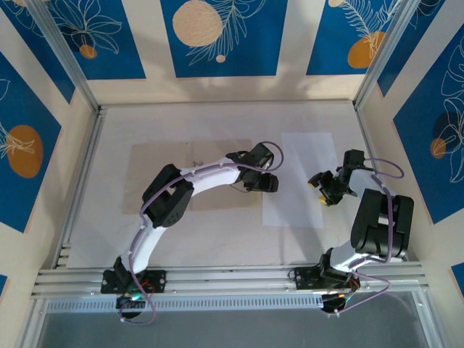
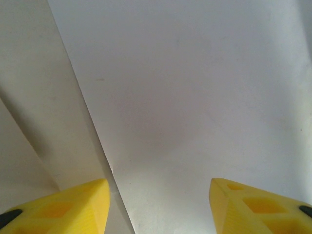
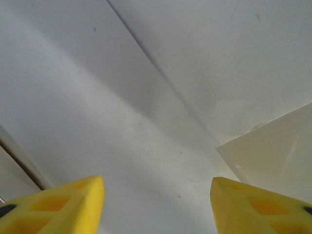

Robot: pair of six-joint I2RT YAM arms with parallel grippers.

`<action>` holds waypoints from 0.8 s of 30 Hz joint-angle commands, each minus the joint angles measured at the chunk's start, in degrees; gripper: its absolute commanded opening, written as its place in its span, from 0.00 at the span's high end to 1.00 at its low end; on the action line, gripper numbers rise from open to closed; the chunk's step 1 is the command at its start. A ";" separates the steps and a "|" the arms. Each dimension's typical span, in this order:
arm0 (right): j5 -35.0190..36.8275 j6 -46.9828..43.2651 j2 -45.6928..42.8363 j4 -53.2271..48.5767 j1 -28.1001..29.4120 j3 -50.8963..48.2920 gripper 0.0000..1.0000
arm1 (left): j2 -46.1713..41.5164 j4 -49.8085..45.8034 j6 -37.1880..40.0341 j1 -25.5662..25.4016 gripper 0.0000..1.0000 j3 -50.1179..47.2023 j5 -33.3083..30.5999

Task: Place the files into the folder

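The tan folder (image 1: 156, 177) lies flat at the table's left centre. To its right, white files (image 1: 301, 163) lie flat on the table. My left gripper (image 1: 268, 181) hangs low over the seam where the files' left edge meets the folder. In the left wrist view the gripper (image 2: 159, 195) is open, with a white file (image 2: 195, 97) below it and a beige strip of the folder (image 2: 34, 97) to the left. My right gripper (image 1: 324, 190) is over the files' right part. In its wrist view the gripper (image 3: 157, 195) is open above a white sheet (image 3: 97, 107) whose edge runs diagonally.
Aluminium rails (image 1: 232, 279) run along the near edge, and cream walls with blue panels close in the other three sides. A cream corner (image 3: 273, 156) shows at the right of the right wrist view. Bare table (image 1: 217, 239) lies in front of the folder and files.
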 commanded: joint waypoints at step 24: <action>-6.79 1.36 4.68 5.16 0.78 -3.73 0.40 | 3.15 1.69 -3.99 -0.74 0.39 -1.52 4.62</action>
